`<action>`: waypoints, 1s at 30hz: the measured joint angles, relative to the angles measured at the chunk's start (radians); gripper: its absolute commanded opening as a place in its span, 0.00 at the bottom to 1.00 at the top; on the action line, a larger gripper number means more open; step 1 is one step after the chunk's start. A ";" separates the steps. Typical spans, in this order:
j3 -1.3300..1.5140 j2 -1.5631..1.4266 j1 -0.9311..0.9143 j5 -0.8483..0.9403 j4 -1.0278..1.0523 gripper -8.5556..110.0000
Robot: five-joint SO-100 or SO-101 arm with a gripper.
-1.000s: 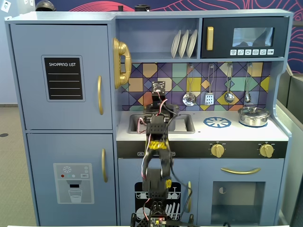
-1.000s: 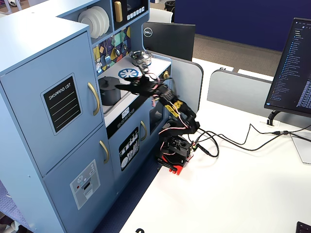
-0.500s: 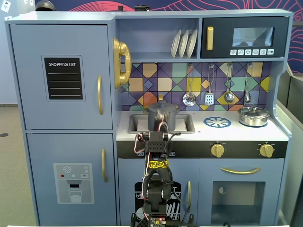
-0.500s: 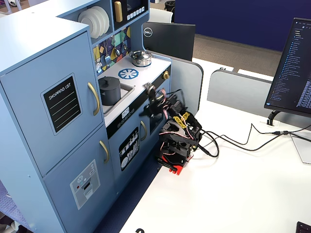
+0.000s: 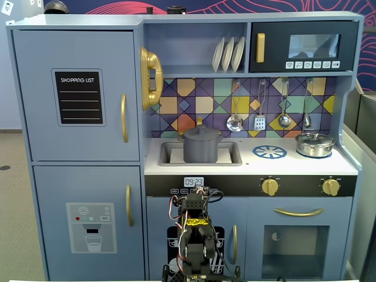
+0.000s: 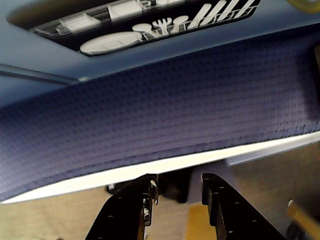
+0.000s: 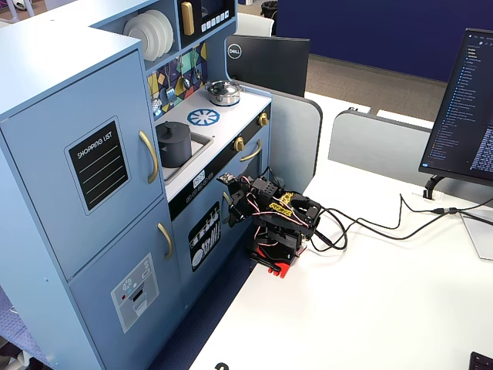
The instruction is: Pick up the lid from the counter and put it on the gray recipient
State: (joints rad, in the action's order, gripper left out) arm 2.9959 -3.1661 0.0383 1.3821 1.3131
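Note:
The gray recipient [image 5: 201,150] is a tall matte dark-gray pot standing in the toy kitchen's sink; it also shows in the other fixed view [image 7: 174,148]. The lid [image 5: 201,133], a dark-gray disc with a small knob, sits on top of the pot, also seen in the other fixed view [image 7: 172,127]. My arm [image 5: 194,235] is folded low on the table in front of the kitchen [image 7: 277,223], well below the counter. In the wrist view my gripper [image 6: 177,181] is open and empty, above the table's edge; pot and lid are out of that view.
A small shiny silver pot [image 5: 315,144] with its own lid stands at the counter's right end [image 7: 223,92]. Utensils [image 5: 259,120] hang above the counter. A monitor [image 7: 462,116] and cables [image 7: 370,225] are on the white table behind my arm.

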 measured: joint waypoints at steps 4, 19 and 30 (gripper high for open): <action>0.000 -0.009 0.000 0.049 0.023 0.08; 0.002 -0.018 0.000 0.124 0.034 0.08; 0.002 -0.018 0.000 0.124 0.034 0.09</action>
